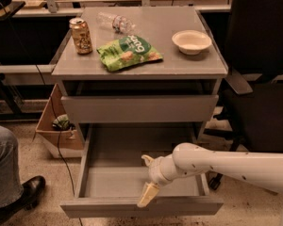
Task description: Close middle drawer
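The middle drawer is pulled far out of the grey cabinet, showing its bare grey tray. Its plain flat front faces me at the bottom of the camera view. My gripper hangs from the white arm that reaches in from the right. It points down over the front part of the tray, its cream tip at the outer side of the drawer's front panel. The uppermost drawer is pushed in above. The lowest drawer is hidden under the open one.
On the cabinet top lie a soda can, a green chip bag, a white bowl and a clear bottle. A cardboard box and a person's leg and shoe are at the left. A black chair stands at the right.
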`<state>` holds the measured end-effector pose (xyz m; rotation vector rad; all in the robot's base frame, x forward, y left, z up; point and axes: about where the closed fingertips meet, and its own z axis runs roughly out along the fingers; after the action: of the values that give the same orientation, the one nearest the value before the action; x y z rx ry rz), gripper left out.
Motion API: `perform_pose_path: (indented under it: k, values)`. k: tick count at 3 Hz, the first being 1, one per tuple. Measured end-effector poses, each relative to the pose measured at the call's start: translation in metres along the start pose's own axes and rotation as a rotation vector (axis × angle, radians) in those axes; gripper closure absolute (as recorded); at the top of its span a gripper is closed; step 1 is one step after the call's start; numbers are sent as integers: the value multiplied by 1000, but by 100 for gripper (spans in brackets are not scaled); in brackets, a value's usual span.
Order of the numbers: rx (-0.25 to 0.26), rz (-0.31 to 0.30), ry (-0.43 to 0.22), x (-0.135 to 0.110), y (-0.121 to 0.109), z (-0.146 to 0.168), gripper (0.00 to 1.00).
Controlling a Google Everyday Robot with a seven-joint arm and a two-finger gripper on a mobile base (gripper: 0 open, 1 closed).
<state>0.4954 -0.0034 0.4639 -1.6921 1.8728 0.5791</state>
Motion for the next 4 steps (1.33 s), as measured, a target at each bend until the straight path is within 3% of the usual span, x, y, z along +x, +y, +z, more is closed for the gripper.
perform_pose_path:
  k: [2,4]
  values:
    - [-32,-5,-21,14,17,33,0]
    - [-8,-70,-58,-9,1,40,42]
